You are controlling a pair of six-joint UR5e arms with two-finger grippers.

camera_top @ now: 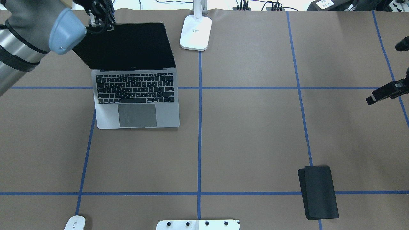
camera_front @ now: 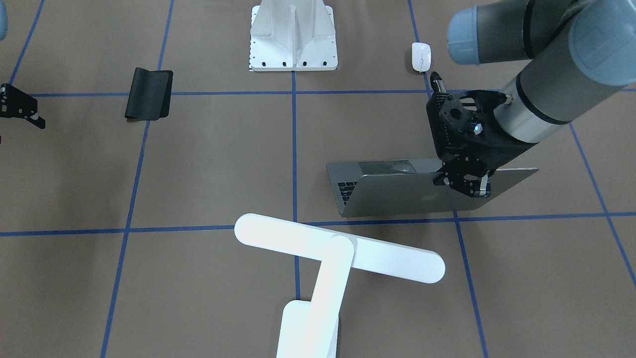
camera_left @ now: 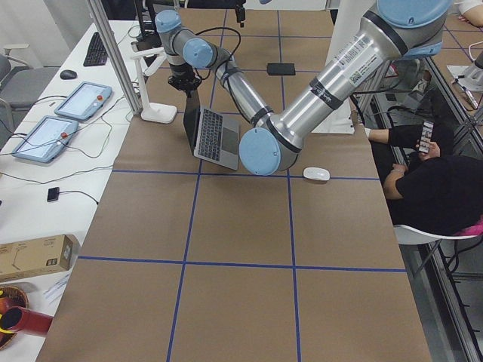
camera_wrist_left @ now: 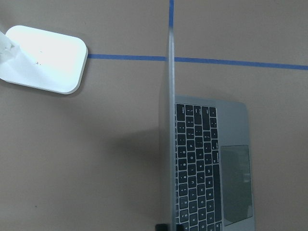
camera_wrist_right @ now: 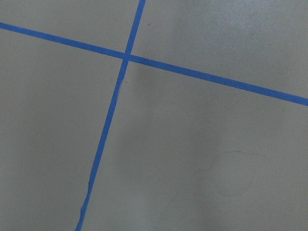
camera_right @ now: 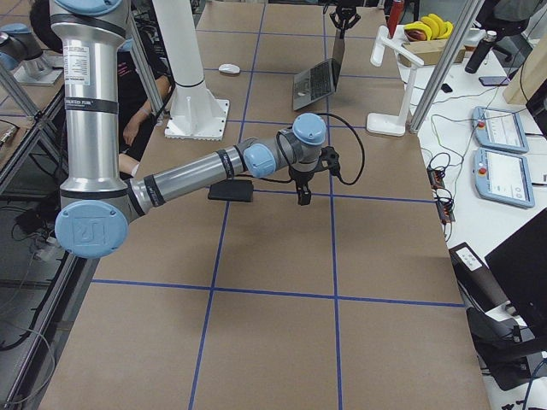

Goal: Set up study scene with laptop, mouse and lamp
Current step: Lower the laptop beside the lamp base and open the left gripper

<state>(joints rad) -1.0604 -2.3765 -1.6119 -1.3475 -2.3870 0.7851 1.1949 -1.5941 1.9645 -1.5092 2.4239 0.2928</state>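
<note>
Front view: left gripper (camera_front: 464, 186) pinched the top edge of the laptop (camera_front: 397, 194) lid, near the middle. The lid was raised and the laptop sat at 3 o'clock. Mouse (camera_front: 421, 56) was at 1 o'clock, well apart from the laptop. Lamp (camera_front: 338, 251) head hung at 6 o'clock, a T over its slanted arm, near the lid's back. Pedestal (camera_front: 293, 37) at 12, mat (camera_front: 149, 93) at 10. Right gripper (camera_front: 20, 107) was at 9, on the frame edge; I couldn't tell whether it was spread or pressed together.

Overhead: laptop (camera_top: 137, 95) was open at 10 o'clock, with a dark screen and the keys and trackpad showing. Left gripper (camera_top: 100, 22) was on the middle of the lid's far edge at 11. Lamp (camera_top: 195, 32) base at 12, near the lid but apart from it. Mouse (camera_top: 75, 222) at 7, at the bottom edge. Mat (camera_top: 319, 191) at 4. Right gripper (camera_top: 386, 92) at 3, over bare tabletop (camera_top: 255, 127).

Left side view: laptop (camera_left: 211, 136) at 11, lamp (camera_left: 158, 113) base at 10 beside it, mouse (camera_left: 316, 173) at 3.

Right side view: right gripper (camera_right: 303, 192) pointed down near centre, with the mat (camera_right: 231, 190) near it at 9. Laptop (camera_right: 316, 81) and lamp (camera_right: 397, 85) sat far off at 12 and 1.

Left wrist view: laptop (camera_wrist_left: 169, 120) lid was edge-on down the centre, keys on the 3 o'clock side, lamp (camera_wrist_left: 43, 57) base at 10.

Right wrist view: only tabletop (camera_wrist_right: 216, 168), with tape (camera_wrist_right: 127, 57) lines crossing at 11.
</note>
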